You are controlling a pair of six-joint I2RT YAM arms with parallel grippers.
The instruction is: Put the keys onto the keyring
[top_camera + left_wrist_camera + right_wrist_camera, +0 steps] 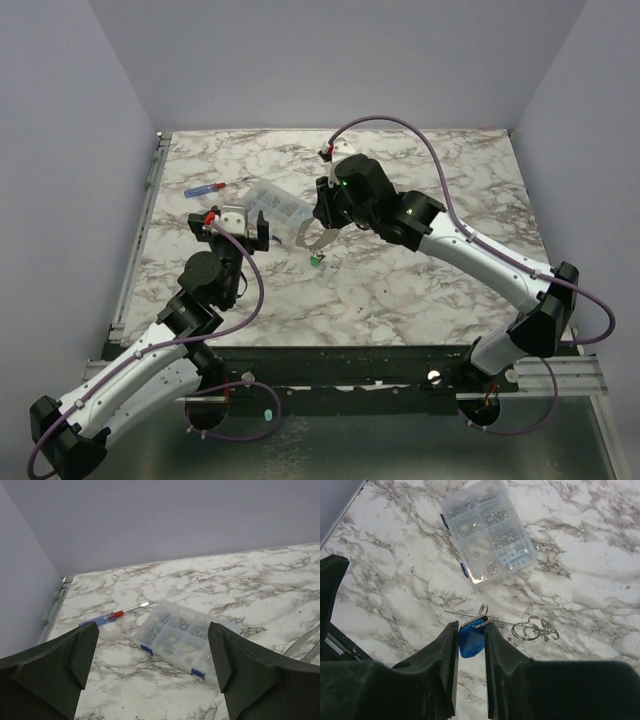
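My right gripper [471,627] is shut on a key with a blue plastic head [471,642], held upright between the pads well above the marble table. A small silver loop [481,622] sticks out of the key's top. The thin wire of the keyring [460,613] shows right behind that loop [318,240]; whether they touch I cannot tell. The key [317,261] shows green just below the right gripper in the top view. The left gripper [154,655] hangs open and holds nothing, to the left of it [233,228].
A clear compartment box [487,530] of small hardware sits beyond both grippers [175,635]. A red-and-blue screwdriver [107,617] lies left of the box. Small split rings [525,630] hang in the air to the right of the blue key. Grey walls enclose the table.
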